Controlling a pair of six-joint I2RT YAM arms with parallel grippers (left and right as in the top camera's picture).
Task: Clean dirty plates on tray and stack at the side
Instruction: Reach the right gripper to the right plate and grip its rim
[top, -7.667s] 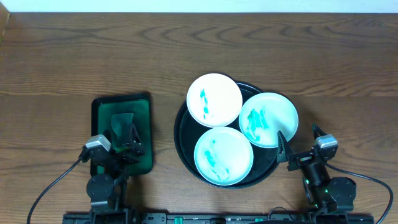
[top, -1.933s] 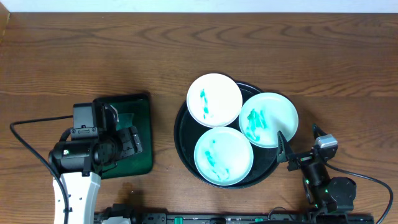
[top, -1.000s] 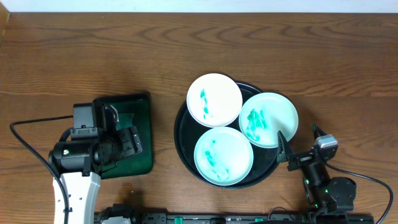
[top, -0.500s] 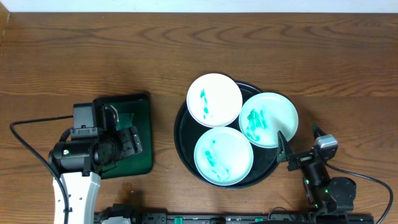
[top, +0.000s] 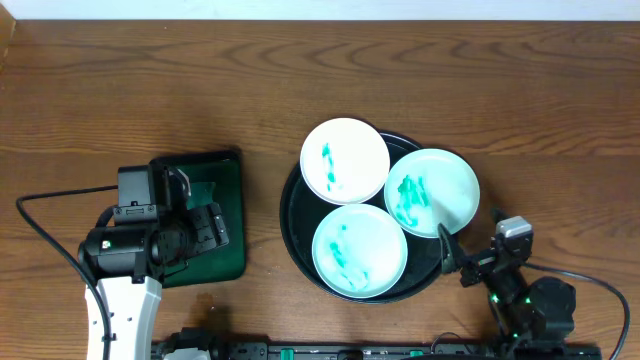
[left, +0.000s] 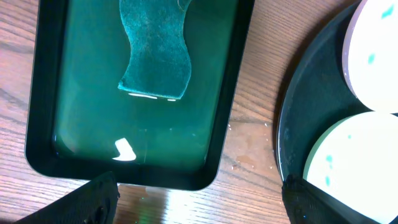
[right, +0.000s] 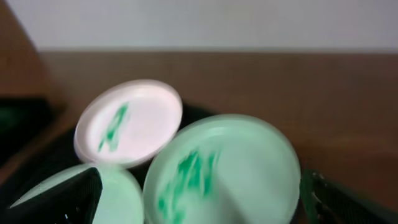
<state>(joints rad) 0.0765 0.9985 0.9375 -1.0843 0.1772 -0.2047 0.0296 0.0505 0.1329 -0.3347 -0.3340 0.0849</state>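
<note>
Three white plates smeared with teal paint lie on the round black tray: a far plate, a right plate and a near plate. My right gripper stands open at the tray's near right edge, its fingers above and just outside the right plate's near rim without touching it. My left gripper hangs open over the green tray. Nothing lies between its fingertips. The left wrist view catches the black tray's left rim and two plate edges.
A dark green rag lies in the far half of the green rectangular tray, which holds a film of liquid. Bare wooden table stretches behind and beside both trays. The left arm's cable loops at the left.
The right gripper has shifted a little left toward the tray in the last half second. The left arm has held still for two seconds, having earlier risen from its rest pose.
</note>
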